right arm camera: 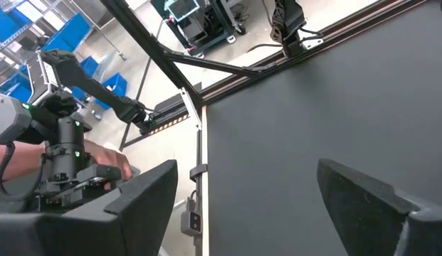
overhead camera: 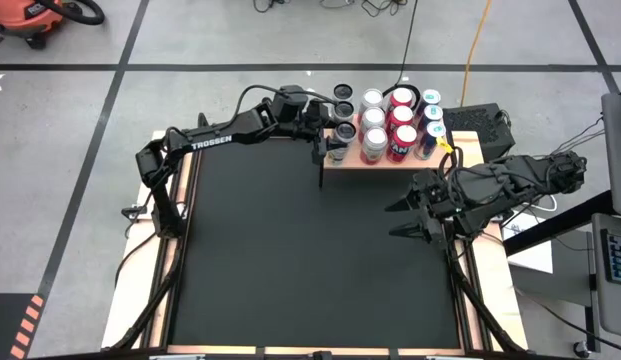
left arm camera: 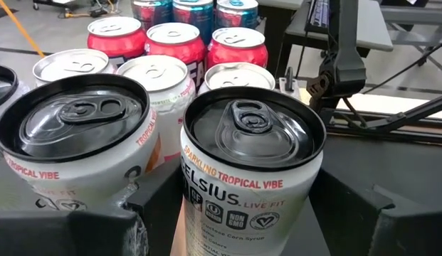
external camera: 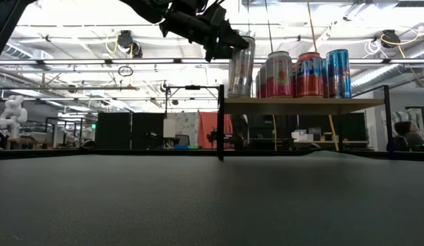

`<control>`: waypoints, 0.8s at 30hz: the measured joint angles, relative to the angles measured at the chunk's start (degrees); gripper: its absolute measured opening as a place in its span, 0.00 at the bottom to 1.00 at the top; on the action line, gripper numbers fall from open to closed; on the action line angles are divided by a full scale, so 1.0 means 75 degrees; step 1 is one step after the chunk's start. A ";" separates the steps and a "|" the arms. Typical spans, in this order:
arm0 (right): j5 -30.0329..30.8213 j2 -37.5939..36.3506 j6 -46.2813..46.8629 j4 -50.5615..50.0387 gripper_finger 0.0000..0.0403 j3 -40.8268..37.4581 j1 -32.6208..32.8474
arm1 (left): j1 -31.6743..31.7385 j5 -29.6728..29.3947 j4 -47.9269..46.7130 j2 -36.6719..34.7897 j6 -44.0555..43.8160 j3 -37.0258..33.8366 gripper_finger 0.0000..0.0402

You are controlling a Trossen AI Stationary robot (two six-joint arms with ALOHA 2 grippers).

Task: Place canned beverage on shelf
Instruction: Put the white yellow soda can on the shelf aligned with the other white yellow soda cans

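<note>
Over at the far edge of the black matte surface (overhead camera: 310, 250), the left hand (overhead camera: 333, 140) sits at the left end of the small light-wood shelf on its black metal frame (external camera: 304, 104). Its dark fingers (left arm camera: 391, 220) stand on either side of a white-and-silver Celsius beverage can with a black lid (left arm camera: 253, 171), spread roughly to the can's width; the can fills the gap between them, though whether the pads actually press on its sides I cannot tell. From table height this can (external camera: 241, 66) stands upright with its base on the shelf's left end, the hand reaching it from the left and above.

Just beside it stands a second white Celsius can with a black lid (left arm camera: 78, 142). Behind them the shelf is packed with more cans: white-lidded silver ones (left arm camera: 160, 75), red ones (left arm camera: 237, 44) and blue ones (left arm camera: 192, 11) at the far side, all upright and close together.

The right hand (overhead camera: 410, 217) hangs over the right side of the surface, well apart from the shelf, its two fingers (right arm camera: 370, 195) spread wide with nothing between them, only the black mat below. Beyond the surface's edge in its wrist view, a person's hand (right arm camera: 100, 160) rests on a dark control handle (right arm camera: 64, 156).
</note>
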 joint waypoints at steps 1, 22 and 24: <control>0.0000 0.0000 -0.0002 0.0016 0.78 0.0000 -0.0001 | 0.0000 0.0000 -0.0006 0.0000 0.0000 0.0000 0.65; 0.0000 0.0000 -0.0078 0.0014 0.78 0.0000 0.0001 | 0.0000 -0.0233 -0.0404 -0.0036 -0.0015 0.0017 0.76; 0.0000 0.0000 -0.0091 0.0011 0.78 0.0000 0.0001 | 0.0000 -0.0277 -0.0761 -0.0100 -0.0026 0.0017 0.76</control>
